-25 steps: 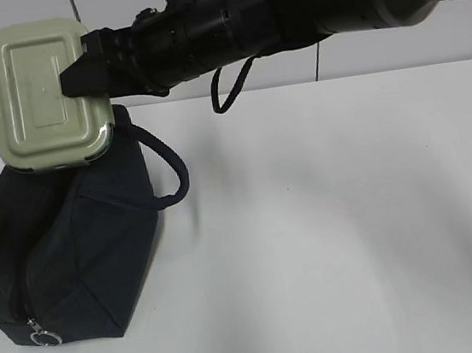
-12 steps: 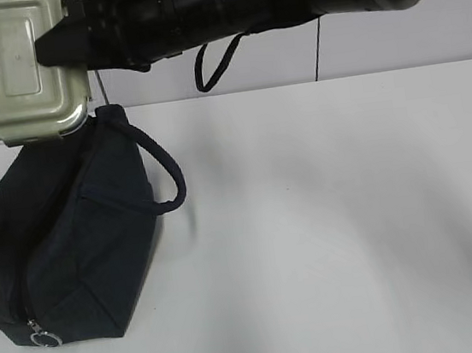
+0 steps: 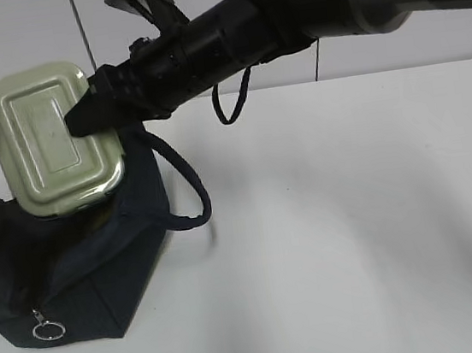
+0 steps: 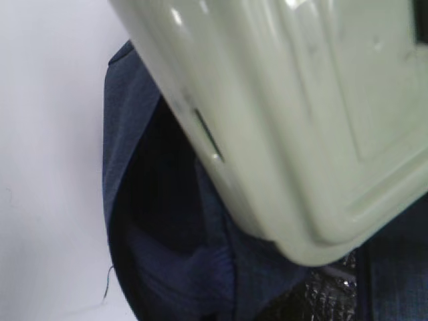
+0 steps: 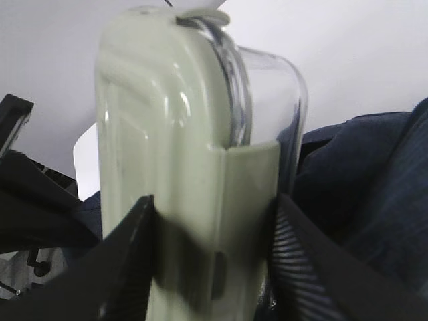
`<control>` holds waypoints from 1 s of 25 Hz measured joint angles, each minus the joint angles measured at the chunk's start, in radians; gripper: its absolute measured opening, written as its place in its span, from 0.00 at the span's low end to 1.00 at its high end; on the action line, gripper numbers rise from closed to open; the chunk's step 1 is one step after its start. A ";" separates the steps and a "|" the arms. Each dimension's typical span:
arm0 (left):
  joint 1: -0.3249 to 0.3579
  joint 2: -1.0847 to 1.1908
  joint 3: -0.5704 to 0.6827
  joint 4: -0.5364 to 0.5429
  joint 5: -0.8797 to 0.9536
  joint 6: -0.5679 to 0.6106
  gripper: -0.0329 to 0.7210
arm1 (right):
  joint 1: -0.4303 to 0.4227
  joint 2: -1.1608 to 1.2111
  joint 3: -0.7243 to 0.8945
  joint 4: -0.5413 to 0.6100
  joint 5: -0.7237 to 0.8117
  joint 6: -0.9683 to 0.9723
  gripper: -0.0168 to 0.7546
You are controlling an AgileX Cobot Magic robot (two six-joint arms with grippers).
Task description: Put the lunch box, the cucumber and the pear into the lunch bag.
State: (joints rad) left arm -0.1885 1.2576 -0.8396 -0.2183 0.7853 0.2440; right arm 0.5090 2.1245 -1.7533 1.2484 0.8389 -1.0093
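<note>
Comparing with the picture half a second back, you have brought the lunch box (image 3: 52,139) down from the top-left corner of the exterior view; it now sits lower and further right, tilted, its lower edge at the mouth of the lunch bag (image 3: 83,264). The bag has slumped, and its loop handle (image 3: 188,191) has swung out further right.

Your right pincer (image 5: 210,267) is closed about halfway on the lunch box: in the right wrist view one black finger (image 5: 130,261) presses the sage-green lid side and the other the clear body side, with the box standing on edge between them and reaching out beyond the fingertips. The navy bag lies just past and below the box, on the far side from the pincer's wrist.

Your left pincer shows only in part, at the left edge of the exterior view; it is fully closed, and you cannot tell from the pictures whether it has hold of anything. Its camera looks at the box's lid over the bag's dark opening. The bag rests on the white desk (image 3: 355,231).
</note>
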 joint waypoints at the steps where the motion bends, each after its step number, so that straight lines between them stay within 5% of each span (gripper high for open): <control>1: 0.000 0.000 0.000 0.000 0.001 0.000 0.02 | 0.000 0.000 0.000 -0.007 0.002 0.001 0.48; 25: 0.000 0.000 0.000 0.000 -0.009 -0.003 0.02 | 0.000 -0.080 0.000 -0.145 0.047 -0.001 0.48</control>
State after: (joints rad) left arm -0.1885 1.2576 -0.8396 -0.2183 0.7765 0.2407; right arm 0.5092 2.0448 -1.7533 1.1035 0.8857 -1.0106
